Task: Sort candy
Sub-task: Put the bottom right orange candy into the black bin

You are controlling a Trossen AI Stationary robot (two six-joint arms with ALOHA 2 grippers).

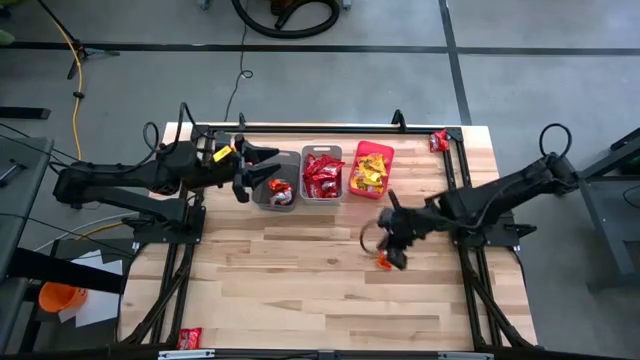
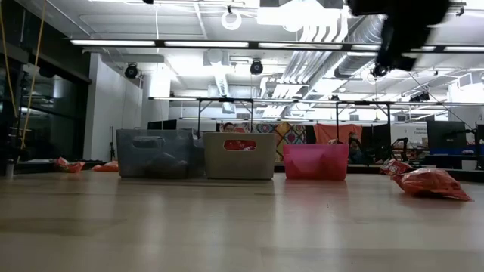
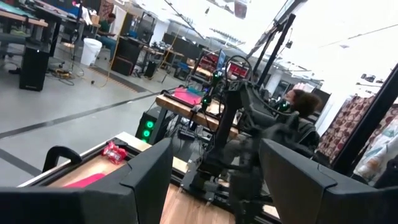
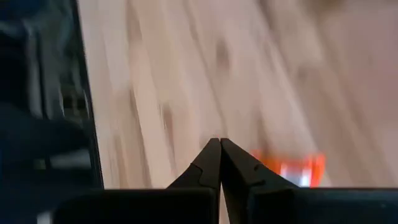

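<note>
Orange candy [image 1: 383,263] lies on the wooden table [image 1: 300,290] just beside the right gripper [image 1: 393,250], whose fingers are pressed together with nothing between them, so the sweet looks missed. Left gripper [image 1: 255,170] hangs open over the grey bin [image 1: 276,190], beside 2 fuller bins.

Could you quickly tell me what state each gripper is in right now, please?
Left gripper: open, empty, over the grey bin.
Right gripper: shut, holding nothing; orange candy lies beside it.
</note>
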